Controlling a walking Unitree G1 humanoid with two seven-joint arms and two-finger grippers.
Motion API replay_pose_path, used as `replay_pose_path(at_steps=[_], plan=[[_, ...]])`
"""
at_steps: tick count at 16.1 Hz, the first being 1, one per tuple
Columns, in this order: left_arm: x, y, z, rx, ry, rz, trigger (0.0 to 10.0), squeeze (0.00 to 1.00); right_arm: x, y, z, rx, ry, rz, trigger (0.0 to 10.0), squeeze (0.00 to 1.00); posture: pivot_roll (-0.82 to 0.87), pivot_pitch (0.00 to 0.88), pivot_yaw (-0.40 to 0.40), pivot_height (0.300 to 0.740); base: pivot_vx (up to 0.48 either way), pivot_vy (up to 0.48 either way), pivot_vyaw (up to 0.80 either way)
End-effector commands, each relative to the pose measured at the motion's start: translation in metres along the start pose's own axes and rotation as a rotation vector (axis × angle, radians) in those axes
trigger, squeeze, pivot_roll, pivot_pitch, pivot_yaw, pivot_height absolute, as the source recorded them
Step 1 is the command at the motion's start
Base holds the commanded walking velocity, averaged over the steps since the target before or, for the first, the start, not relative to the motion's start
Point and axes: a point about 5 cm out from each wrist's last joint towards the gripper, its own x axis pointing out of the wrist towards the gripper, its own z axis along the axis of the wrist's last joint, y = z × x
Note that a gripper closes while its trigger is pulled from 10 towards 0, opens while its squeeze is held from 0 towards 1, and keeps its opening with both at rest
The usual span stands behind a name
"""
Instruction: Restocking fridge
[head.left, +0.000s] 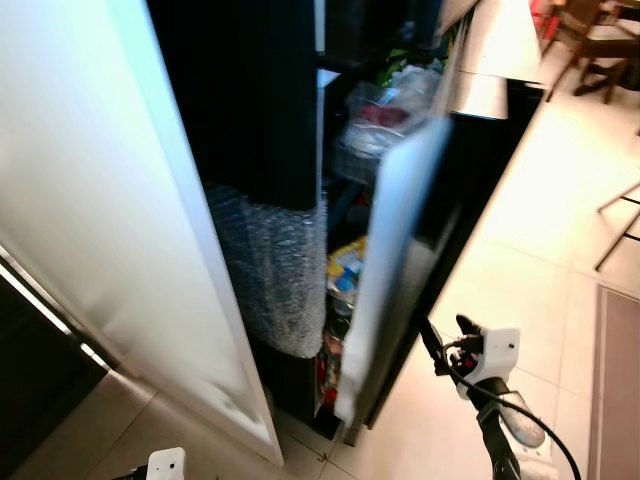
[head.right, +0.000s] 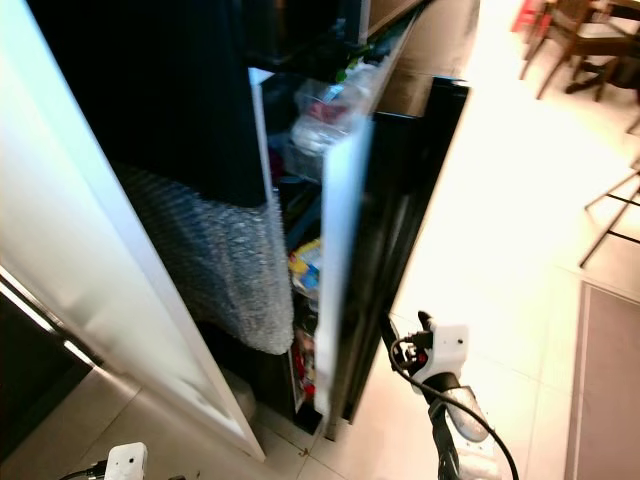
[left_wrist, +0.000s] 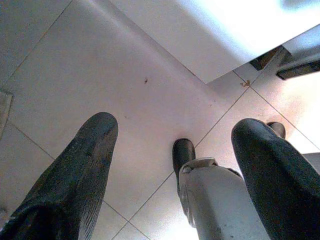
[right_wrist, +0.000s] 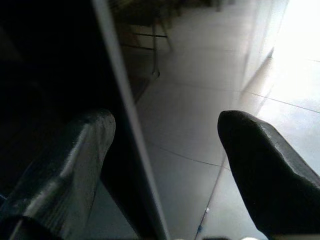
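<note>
The black fridge stands with only its right door open. Its left door (head.left: 110, 230) is shut, and a white panel stands beside the fridge. The right door (head.left: 392, 260) is partly open, white edge toward me. Between them, shelves hold clear bags and packets (head.left: 385, 115) and colourful items (head.left: 345, 270) lower down. Bubble wrap covers the lower part of the left door. My right gripper (head.left: 445, 332) is open, low by the right door's black outer face. In the right wrist view the door's edge (right_wrist: 125, 125) runs between the fingers (right_wrist: 260, 165). My left gripper (left_wrist: 175, 127) hangs open over the floor tiles.
Pale tiled floor (head.left: 530, 290) spreads to the right of the fridge. Wooden chairs (head.left: 600, 40) stand at the far right and thin stool legs (head.left: 625, 225) nearer. A grey mat (head.left: 620, 380) lies at the right edge. A dark cabinet (head.left: 30, 370) sits at the left.
</note>
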Motion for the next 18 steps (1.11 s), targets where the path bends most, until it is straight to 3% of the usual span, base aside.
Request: replay_pose_path(at_steps=[1,7,12,18], plan=[[-0.001,0.000,-0.006,-0.002,0.023,0.005,10.0,0.00,0.000,-0.001,0.002,0.005,0.001,0.019,10.0,0.00,-0.14,0.061,-0.008,0.740,0.000,0.000,0.00],[-0.001,-0.001,-0.007,-0.008,0.024,0.012,10.0,0.00,0.011,0.013,0.001,0.001,0.060,0.164,10.0,0.00,-0.14,0.063,-0.016,0.740,0.000,0.000,0.00],[-0.002,-0.001,-0.007,-0.011,0.023,0.017,10.0,0.00,0.035,0.029,0.014,-0.065,0.086,0.309,10.0,0.00,-0.12,0.062,-0.021,0.740,0.000,0.000,0.00],[-0.002,0.000,-0.009,-0.009,0.026,0.024,10.0,0.00,0.046,0.035,0.021,-0.055,0.106,0.389,10.0,0.00,-0.11,0.056,-0.019,0.740,0.000,0.000,0.00]])
